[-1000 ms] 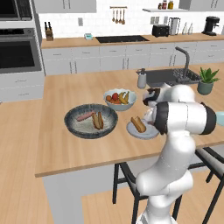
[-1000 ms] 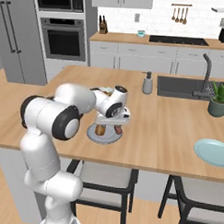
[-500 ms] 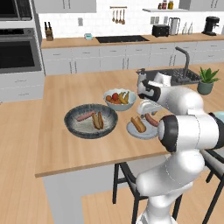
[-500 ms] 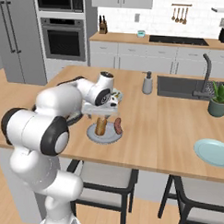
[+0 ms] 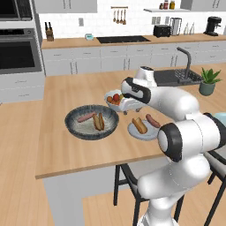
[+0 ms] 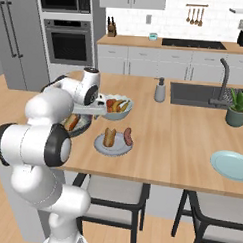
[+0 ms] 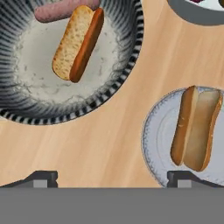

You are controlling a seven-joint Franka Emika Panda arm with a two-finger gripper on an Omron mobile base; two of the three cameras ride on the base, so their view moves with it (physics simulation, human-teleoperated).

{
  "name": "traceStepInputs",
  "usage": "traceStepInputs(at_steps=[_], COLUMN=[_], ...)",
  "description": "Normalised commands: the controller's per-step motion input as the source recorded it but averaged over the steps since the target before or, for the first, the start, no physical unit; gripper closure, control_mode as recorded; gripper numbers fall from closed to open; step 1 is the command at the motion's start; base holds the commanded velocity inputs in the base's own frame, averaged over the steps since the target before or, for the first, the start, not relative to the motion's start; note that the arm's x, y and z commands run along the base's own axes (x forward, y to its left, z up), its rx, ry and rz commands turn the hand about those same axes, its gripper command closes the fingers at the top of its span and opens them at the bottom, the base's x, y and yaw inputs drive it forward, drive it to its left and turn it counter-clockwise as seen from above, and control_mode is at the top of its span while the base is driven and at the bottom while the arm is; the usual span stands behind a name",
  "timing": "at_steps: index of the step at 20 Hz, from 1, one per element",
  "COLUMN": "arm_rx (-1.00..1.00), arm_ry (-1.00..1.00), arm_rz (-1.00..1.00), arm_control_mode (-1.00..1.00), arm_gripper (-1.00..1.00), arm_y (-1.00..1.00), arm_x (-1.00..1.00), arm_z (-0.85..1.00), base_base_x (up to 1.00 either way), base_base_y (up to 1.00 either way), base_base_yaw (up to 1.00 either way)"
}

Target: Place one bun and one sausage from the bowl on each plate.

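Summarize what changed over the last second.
The gripper, open and empty, lifted off the near plate and swung toward the bowl. Unchanged: bun and sausage on that plate, one bun and sausage in the bowl, far plate bare.

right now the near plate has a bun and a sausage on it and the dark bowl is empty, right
Not quite. The near plate does hold a bun and a sausage, but the dark bowl isn't empty: the hand view shows one bun and one sausage in it.
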Motion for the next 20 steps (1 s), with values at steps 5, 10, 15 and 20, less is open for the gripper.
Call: traceStepInputs(at_steps=[5,10,15,20], arm_rx=[0.0,0.0,0.0,0.0], arm_ry=[0.0,0.02,0.0,0.0], arm_rz=[0.0,0.0,-0.01,0.0], arm_control_mode=[-1.0,-1.0,-1.0,-1.0], arm_gripper=[-1.0,-1.0,-1.0,-1.0], arm_y=[0.78,0.43,0.19,0.23], arm_x=[0.14,0.21,0.45,0.42], arm_z=[0.02,-0.03,-0.29,-0.52], base_base_x=[0.0,0.0,0.0,0.0], base_base_y=[0.0,0.0,0.0,0.0], base_base_yaw=[0.0,0.0,0.0,0.0])
